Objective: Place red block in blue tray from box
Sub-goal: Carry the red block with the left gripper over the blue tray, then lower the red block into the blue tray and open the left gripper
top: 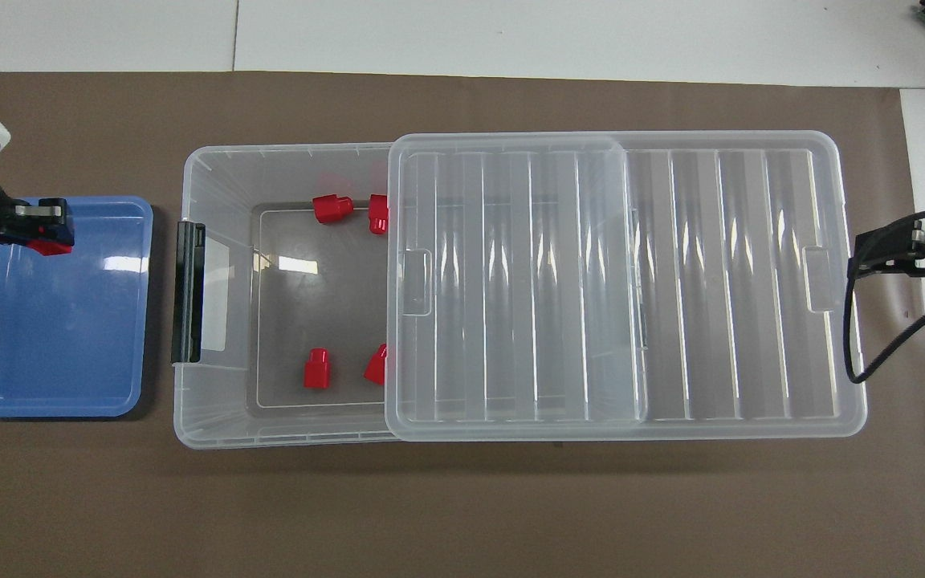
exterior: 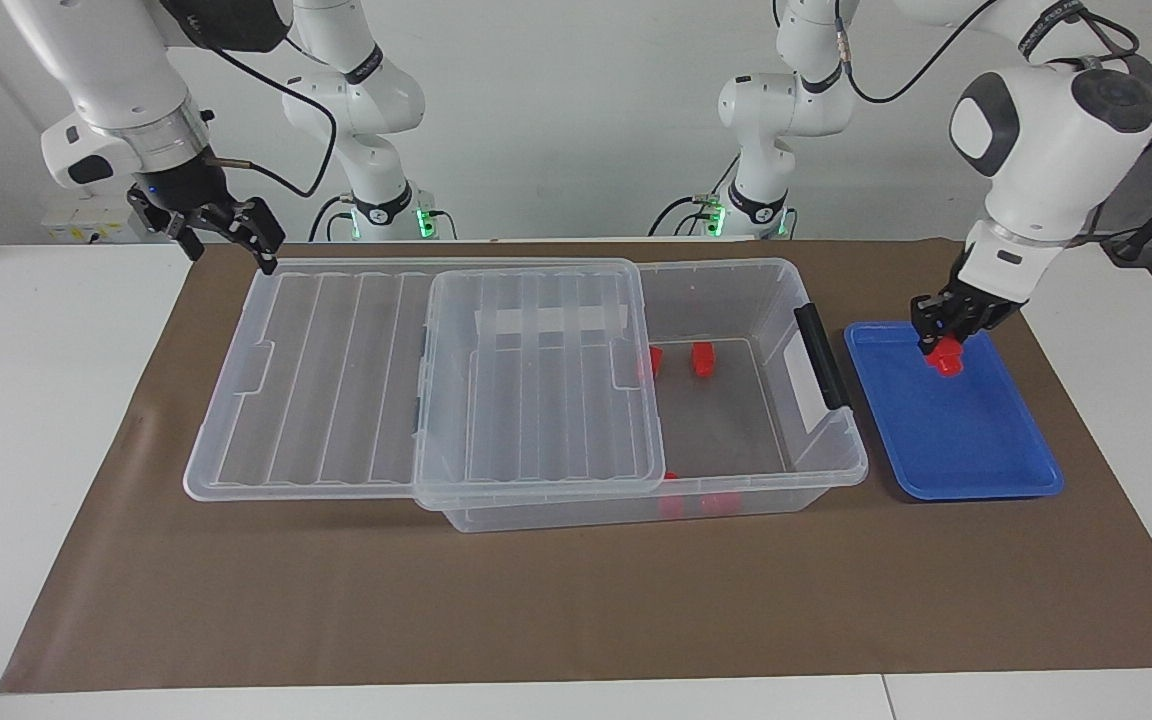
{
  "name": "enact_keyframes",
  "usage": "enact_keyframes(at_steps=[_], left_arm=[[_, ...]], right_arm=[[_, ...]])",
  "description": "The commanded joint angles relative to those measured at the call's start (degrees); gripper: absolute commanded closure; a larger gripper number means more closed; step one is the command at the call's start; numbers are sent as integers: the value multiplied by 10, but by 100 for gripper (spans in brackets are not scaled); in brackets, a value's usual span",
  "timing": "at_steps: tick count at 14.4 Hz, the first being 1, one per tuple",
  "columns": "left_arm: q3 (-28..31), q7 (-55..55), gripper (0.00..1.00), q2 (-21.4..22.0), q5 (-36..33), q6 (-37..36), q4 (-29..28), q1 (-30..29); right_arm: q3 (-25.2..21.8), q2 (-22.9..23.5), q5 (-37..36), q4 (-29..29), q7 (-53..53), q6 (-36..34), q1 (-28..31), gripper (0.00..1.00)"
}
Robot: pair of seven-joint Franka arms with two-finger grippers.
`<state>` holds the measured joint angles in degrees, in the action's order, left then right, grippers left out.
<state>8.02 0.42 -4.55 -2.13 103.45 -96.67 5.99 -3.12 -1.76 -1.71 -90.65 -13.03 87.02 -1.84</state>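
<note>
A small bright red plastic block is gripped by the closed left gripper over the shallow bright blue plastic tray. The large transparent plastic box, its ribbed lid slid aside, holds other red blocks. The right gripper waits open above the lid's outer end.

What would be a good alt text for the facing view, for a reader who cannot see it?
The left pincer holds a red block over the blue tray, beside a clear box whose lid is slid partly aside. More red blocks lie inside the box. The right pincer waits open over the lid's other end.
</note>
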Motion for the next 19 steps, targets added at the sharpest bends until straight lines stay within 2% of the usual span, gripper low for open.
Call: enact_keyframes(at_steps=[1,3,8,13,16,19], left_arm=[[-5,84,92,8,11,-5,-6,-52],[-5,135,92,10,11,28,-28,-78],[-5,174,92,24,11,151,-134,-96],[-4,174,92,15,11,261,-204,-106],[-4,170,93,-1,11,299,-222,-106],[-4,169,92,-42,11,346,-231,-107]], right_arm=[[-1,-17,6,-21,13,8,5,0],[-1,-17,6,-21,13,8,5,0],[-3,-17,12,-19,12,13,6,0],[-3,-16,13,-19,12,13,5,0],[-3,-16,14,-19,12,13,5,0],[-3,-16,13,-19,12,12,5,0]])
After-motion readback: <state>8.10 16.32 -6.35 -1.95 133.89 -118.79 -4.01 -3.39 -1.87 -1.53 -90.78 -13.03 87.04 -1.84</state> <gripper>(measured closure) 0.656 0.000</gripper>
